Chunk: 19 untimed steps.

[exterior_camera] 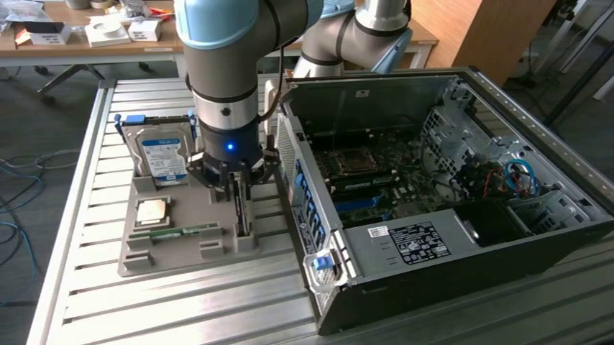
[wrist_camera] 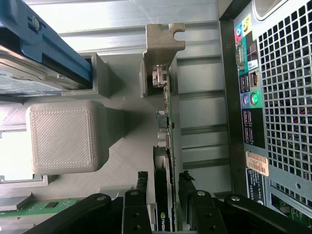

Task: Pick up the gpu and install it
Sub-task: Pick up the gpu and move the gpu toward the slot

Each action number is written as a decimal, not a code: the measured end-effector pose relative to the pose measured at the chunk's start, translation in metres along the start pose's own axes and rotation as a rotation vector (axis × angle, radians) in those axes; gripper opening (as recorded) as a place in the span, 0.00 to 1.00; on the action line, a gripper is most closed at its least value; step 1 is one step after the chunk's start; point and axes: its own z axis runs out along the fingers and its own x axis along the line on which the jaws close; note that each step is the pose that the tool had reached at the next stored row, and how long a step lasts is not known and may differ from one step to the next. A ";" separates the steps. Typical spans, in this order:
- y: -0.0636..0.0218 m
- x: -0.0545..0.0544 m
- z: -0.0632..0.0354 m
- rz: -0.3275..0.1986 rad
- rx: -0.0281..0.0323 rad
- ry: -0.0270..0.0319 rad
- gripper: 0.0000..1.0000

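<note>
Tool (wrist_camera: 164,176) gapes astride upright gpu (wrist_camera: 167,122) edge, case (wrist_camera: 287,97) just beside.

Bright even light, soft shadows, mild glare

The tray (exterior_camera: 187,253) lies on the table (exterior_camera: 144,305), at the exterior view's left of the computer (exterior_camera: 384,287); the graphics card (exterior_camera: 243,219) stands in the tray, nearest the computer.

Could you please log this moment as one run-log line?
gripper: open, straddling gpu | gpu: on edge in tray slot, not lifted | install: not done
</note>
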 end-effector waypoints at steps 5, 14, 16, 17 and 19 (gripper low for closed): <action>0.0000 0.000 0.0000 0.000 -0.0001 -0.0001 0.39; 0.0000 0.000 0.0000 0.000 0.0000 0.0000 0.26; 0.0000 0.000 0.0000 0.000 0.0001 0.0000 0.26; 0.0000 0.000 0.0000 0.000 0.0000 0.0000 0.26; 0.0000 0.000 0.0000 0.000 0.0000 0.0000 0.26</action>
